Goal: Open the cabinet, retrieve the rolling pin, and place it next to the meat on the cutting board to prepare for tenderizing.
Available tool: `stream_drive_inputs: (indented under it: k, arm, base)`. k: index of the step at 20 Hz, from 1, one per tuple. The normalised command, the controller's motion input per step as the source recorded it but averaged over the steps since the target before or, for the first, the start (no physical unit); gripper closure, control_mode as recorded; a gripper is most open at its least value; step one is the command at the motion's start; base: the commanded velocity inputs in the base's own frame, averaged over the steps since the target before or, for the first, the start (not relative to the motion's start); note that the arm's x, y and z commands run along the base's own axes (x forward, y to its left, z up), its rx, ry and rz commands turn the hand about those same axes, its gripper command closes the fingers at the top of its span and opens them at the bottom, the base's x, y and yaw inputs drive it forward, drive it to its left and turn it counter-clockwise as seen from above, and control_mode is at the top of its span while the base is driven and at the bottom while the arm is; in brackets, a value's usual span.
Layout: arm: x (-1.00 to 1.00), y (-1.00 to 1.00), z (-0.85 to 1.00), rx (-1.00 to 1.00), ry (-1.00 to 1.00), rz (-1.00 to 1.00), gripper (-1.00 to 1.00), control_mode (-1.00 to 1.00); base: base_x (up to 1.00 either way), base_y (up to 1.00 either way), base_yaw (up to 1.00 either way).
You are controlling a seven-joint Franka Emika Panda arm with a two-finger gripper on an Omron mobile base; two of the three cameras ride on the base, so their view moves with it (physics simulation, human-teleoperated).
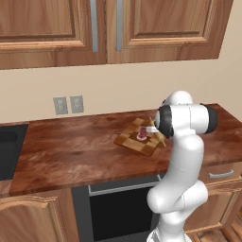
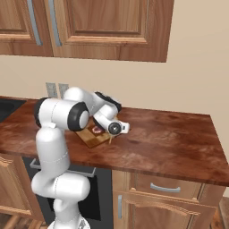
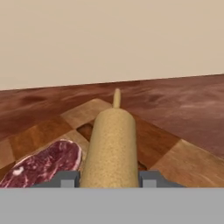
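Clearly the gripper [image 3: 109,180] was clamped on the rolling pin [image 3: 111,146], which ran straight ahead between the fingertips [image 3: 65,179], low over the cutting board [image 3: 170,153]. The meat [image 3: 46,164] lay just to the hand's left on that board. If released from any height, the round pin could probably roll off the board onto the counter [image 3: 183,105], or against the meat. Nothing blocked the spot below. The cabinet [image 1: 165,28] doors overhead appeared shut; wall outlets [image 1: 68,105] sat well off.

Arm [image 2: 71,114] bends low over the cutting board [image 2: 91,137].
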Motion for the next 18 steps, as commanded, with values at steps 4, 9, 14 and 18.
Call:
stream_drive_inputs:
  k: [4, 9, 14, 18]
  arm:
    - [0.19, -0.14, 0.0, 0.0, 0.0, 0.05, 1.0, -1.0]
    - [0.12, -0.03, -0.06, 0.0, 0.0, 0.03, -1.0, -1.0]
    - [0.07, 0.0, -0.01, 0.0, 0.0, 0.02, -1.0, -1.0]
    - [0.0, 0.0, 0.01, 0.0, 0.0, 0.04, -1.0, -1.0]
  base:
    - [0.0, 0.0, 0.0]
    - [0.0, 0.0, 0.0]
    - [0.0, 0.0, 0.0]
    - [0.0, 0.0, 0.0]
